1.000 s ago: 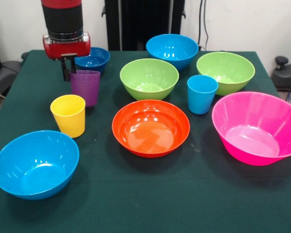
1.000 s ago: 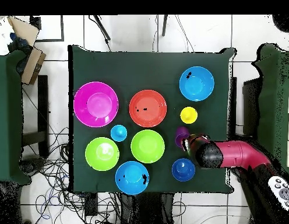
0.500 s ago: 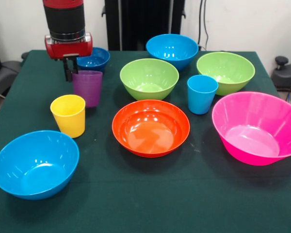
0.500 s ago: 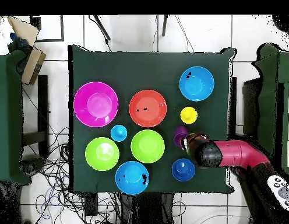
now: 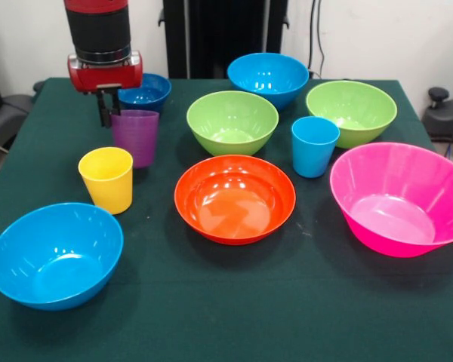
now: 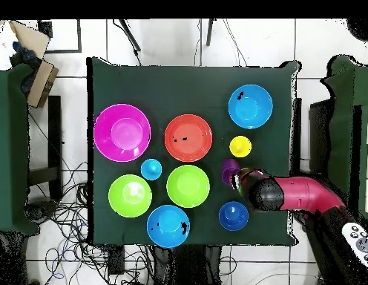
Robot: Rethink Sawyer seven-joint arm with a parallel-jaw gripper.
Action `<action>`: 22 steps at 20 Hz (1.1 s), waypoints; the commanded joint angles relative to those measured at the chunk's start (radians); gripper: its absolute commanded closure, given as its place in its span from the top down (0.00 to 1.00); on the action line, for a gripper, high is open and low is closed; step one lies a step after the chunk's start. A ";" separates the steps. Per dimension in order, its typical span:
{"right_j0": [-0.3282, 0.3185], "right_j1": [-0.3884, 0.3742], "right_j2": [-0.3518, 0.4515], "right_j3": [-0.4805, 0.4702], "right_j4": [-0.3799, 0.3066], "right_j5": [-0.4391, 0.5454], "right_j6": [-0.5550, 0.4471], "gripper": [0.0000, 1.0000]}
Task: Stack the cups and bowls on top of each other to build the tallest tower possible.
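My gripper [image 5: 108,110] comes down at the left rim of the purple cup [image 5: 134,136], shut on the rim; the cup's base looks to be on the cloth. From above, the gripper [image 6: 240,177] half covers that cup [image 6: 229,170]. A yellow cup [image 5: 107,179] stands just in front and a light blue cup [image 5: 314,146] at centre right. The small dark blue bowl [image 5: 146,92] sits right behind the gripper. All upright and apart are the orange bowl [image 5: 234,197], pink bowl [image 5: 396,200], two lime green bowls [image 5: 232,121] [image 5: 351,111] and two light blue bowls [image 5: 54,253] [image 5: 268,78].
The green cloth table [image 5: 234,317] holds everything. A black object [image 5: 440,113] stands off its right side. In the overhead view, cardboard boxes [image 6: 35,67] and cables [image 6: 68,223] lie on the floor beside the table.
The gripper and the purple cup shifted slightly sideways together, first right and then a little back left. Every other cup and bowl stayed put.
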 commanded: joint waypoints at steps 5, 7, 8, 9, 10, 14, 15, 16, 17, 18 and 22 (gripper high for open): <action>0.053 0.058 0.013 -0.079 0.024 0.114 -0.022 0.00; 0.056 0.055 0.011 -0.080 0.025 0.115 -0.019 0.00; 0.057 0.055 0.011 -0.082 0.025 0.116 -0.019 0.00; 0.060 0.055 0.009 -0.083 0.025 0.115 -0.016 0.00; 0.060 0.055 0.009 -0.081 0.024 0.113 -0.015 0.00; 0.065 0.054 0.008 -0.081 0.023 0.111 -0.012 0.00; 0.069 0.052 0.008 -0.083 0.025 0.114 -0.009 0.00; 0.071 0.051 0.008 -0.083 0.026 0.115 -0.008 0.00; 0.072 0.051 0.008 -0.081 0.026 0.110 -0.004 0.00; 0.073 0.052 0.006 -0.082 0.026 0.109 -0.002 0.00; 0.081 0.052 0.000 -0.086 0.026 0.109 0.007 0.00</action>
